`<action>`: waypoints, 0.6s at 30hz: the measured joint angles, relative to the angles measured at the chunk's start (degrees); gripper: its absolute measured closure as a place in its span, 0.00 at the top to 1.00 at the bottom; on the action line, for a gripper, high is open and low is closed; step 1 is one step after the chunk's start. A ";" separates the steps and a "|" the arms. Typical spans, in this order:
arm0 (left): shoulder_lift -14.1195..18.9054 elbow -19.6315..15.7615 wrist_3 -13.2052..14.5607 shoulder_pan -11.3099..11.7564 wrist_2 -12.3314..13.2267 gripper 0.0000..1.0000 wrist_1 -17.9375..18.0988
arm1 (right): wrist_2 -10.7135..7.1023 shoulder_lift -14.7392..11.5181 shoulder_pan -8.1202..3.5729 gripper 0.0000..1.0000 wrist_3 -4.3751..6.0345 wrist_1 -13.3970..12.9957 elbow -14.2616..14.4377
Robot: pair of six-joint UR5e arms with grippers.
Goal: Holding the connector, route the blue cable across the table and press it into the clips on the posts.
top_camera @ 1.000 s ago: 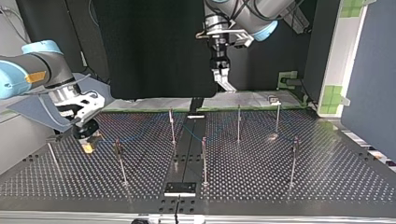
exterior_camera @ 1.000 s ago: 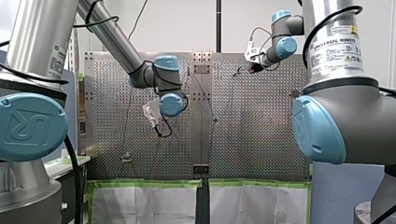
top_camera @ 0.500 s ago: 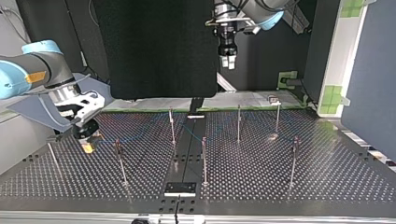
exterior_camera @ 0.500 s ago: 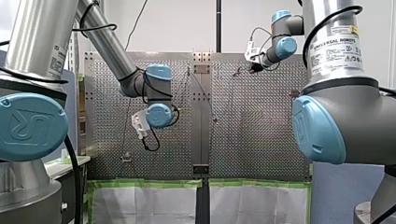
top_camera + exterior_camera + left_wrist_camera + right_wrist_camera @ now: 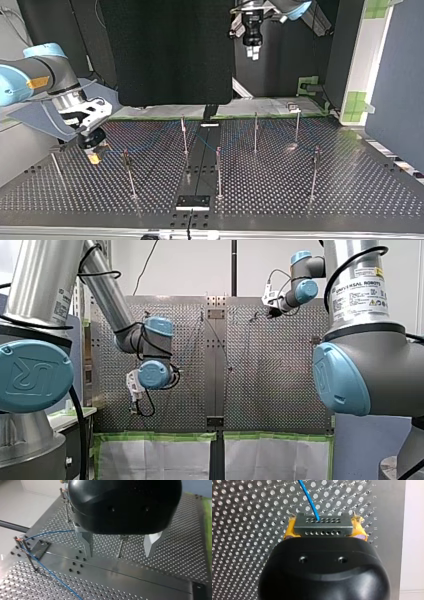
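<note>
In the right wrist view my right gripper (image 5: 325, 531) is shut, its yellow pads (image 5: 289, 531) clamped on a grey multi-hole connector (image 5: 322, 523). The blue cable (image 5: 309, 500) leaves the connector and runs away over the perforated table. At the top view's left that gripper (image 5: 94, 155) sits low over the table beside a post (image 5: 129, 170). The cable (image 5: 150, 144) shows faintly, running toward the middle posts (image 5: 184, 134). My left gripper (image 5: 252, 53) hangs high over the far edge. Its metal fingers (image 5: 86, 541) stand open and empty, with a stretch of cable (image 5: 50, 572) and a clip post (image 5: 25, 552) below them.
Several thin upright posts (image 5: 314, 172) stand across the perforated table (image 5: 350, 190), among them one (image 5: 255, 131) near the far middle and one (image 5: 297, 124) at the back. A dark seam plate (image 5: 200, 170) runs down the centre. Green-taped fixtures (image 5: 310, 85) sit beyond the far edge.
My left arm has moved lower, moving rightward in the top view and leftward and down in the front view. The right arm and the connector have stayed still.
</note>
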 joint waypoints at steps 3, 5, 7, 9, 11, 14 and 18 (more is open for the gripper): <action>-0.01 -0.60 0.00 0.06 0.21 1.00 0.01 | 0.00 0.00 0.00 0.00 0.00 0.00 0.00; -0.01 -0.75 0.00 0.07 0.25 1.00 0.01 | 0.00 0.00 0.00 0.00 0.00 0.00 0.00; -0.02 -0.80 0.00 0.07 0.26 1.00 0.01 | 0.00 0.00 0.00 0.00 0.00 0.00 0.00; -0.02 -0.82 0.00 0.08 0.27 1.00 0.01 | 0.00 0.00 0.00 0.00 0.00 0.00 0.00; -0.02 -0.82 0.00 0.08 0.28 1.00 0.01 | 0.00 0.00 0.00 0.00 0.00 0.00 0.00; -0.02 -0.82 0.00 0.09 0.28 1.00 0.01 | 0.00 0.00 0.00 0.00 0.00 0.00 0.00; -0.02 -0.83 0.00 0.08 0.28 1.00 0.01 | 0.00 0.00 0.00 0.00 0.00 0.00 0.00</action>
